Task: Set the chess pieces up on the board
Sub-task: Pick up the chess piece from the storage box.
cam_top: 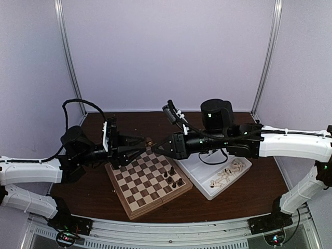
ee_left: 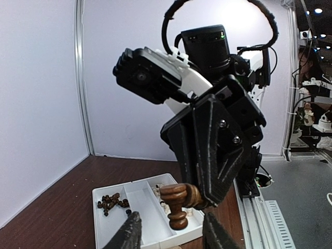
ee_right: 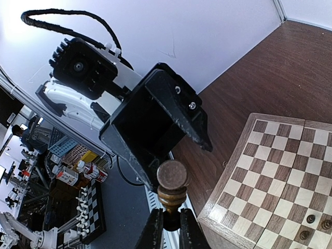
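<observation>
The board [cam_top: 147,182], light tan and dark brown checks in a pale wood border, lies flat and turned cornerwise toward the table's [cam_top: 244,199] near edge, with a handful of dark pieces [cam_top: 171,177] standing upright near its right corner. One brown chess piece [ee_right: 173,188], round-headed with a ringed collar, is off the board above its far corner, pinched at its narrow end in the right claw [ee_right: 172,227]. Loose pale pieces [cam_top: 228,174] and small dark chessmen [ee_left: 111,202] lie heaped in separate compartments of the white tray [cam_top: 207,193], just right of the board.

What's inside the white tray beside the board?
Dark chess pieces lie in one compartment of the white tray, pale ones in the other. The right arm hides the tray's far part from above.
</observation>
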Tool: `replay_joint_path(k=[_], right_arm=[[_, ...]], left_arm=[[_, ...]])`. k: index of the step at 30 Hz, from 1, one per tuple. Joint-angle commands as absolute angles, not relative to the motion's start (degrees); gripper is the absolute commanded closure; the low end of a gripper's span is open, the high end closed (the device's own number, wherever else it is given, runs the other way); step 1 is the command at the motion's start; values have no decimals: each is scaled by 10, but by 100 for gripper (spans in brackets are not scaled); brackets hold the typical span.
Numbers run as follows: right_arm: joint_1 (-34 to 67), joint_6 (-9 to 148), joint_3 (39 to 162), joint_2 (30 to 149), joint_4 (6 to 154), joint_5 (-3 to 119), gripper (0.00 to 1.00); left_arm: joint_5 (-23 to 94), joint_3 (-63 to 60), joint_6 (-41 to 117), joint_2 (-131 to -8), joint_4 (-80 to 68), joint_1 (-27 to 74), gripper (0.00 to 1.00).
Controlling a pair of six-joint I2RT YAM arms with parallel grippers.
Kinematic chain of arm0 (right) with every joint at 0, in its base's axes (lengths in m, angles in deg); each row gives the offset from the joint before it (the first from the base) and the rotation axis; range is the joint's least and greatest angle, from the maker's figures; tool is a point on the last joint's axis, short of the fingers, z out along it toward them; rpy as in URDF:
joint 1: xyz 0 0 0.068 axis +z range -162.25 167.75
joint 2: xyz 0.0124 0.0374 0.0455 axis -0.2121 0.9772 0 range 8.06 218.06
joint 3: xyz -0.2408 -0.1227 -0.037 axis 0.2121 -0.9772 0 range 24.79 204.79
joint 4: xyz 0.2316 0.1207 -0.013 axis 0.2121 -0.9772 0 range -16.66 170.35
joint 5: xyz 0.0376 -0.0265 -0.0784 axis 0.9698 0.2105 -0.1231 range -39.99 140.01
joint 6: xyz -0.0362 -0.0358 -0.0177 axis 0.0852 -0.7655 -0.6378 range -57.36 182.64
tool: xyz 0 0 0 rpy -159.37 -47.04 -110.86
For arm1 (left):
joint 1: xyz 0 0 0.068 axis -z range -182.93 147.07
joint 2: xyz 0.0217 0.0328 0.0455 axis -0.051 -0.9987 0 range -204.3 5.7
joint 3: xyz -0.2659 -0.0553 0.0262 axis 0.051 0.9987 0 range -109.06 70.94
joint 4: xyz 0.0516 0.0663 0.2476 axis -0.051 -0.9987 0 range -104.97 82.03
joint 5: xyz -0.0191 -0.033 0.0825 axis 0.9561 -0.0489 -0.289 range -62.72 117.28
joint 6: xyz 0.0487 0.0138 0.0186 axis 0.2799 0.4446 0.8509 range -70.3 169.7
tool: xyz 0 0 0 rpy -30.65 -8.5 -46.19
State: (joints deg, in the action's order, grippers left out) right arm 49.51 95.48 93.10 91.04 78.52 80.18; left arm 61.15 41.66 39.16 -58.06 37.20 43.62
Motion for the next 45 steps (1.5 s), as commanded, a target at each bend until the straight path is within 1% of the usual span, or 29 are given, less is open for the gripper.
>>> replay_joint_path(k=[1, 4, 8, 11, 15, 19, 22, 24, 26, 28, 30, 36, 39, 45], right_arm=[[499, 958, 942, 915, 802, 801, 90], [499, 958, 942, 915, 817, 801, 90], [499, 958, 942, 915, 817, 801, 90], [499, 959, 941, 915, 819, 804, 90], [499, 959, 940, 916, 822, 805, 90], [499, 960, 940, 917, 823, 805, 90], [499, 961, 940, 919, 824, 808, 90], [499, 961, 940, 920, 824, 807, 90], [499, 961, 940, 920, 822, 804, 90], [499, 959, 940, 921, 820, 803, 90], [499, 960, 939, 921, 820, 804, 90], [499, 957, 937, 917, 817, 801, 90], [499, 954, 931, 912, 815, 795, 90], [498, 943, 914, 893, 808, 768, 91]], left_arm=[[629, 404, 390, -589, 395, 435, 64], [630, 404, 390, -589, 394, 435, 65], [629, 403, 390, -590, 394, 435, 62], [629, 402, 388, -593, 394, 435, 63], [631, 400, 387, -594, 397, 435, 66], [633, 398, 387, -594, 397, 435, 73], [633, 397, 386, -593, 397, 435, 75], [632, 398, 386, -592, 396, 435, 73], [631, 399, 385, -591, 396, 435, 67], [629, 400, 385, -589, 395, 434, 67], [629, 400, 385, -588, 395, 435, 71], [619, 400, 385, -583, 385, 435, 91], [610, 399, 386, -577, 365, 435, 98], [564, 408, 391, -544, 289, 435, 100]])
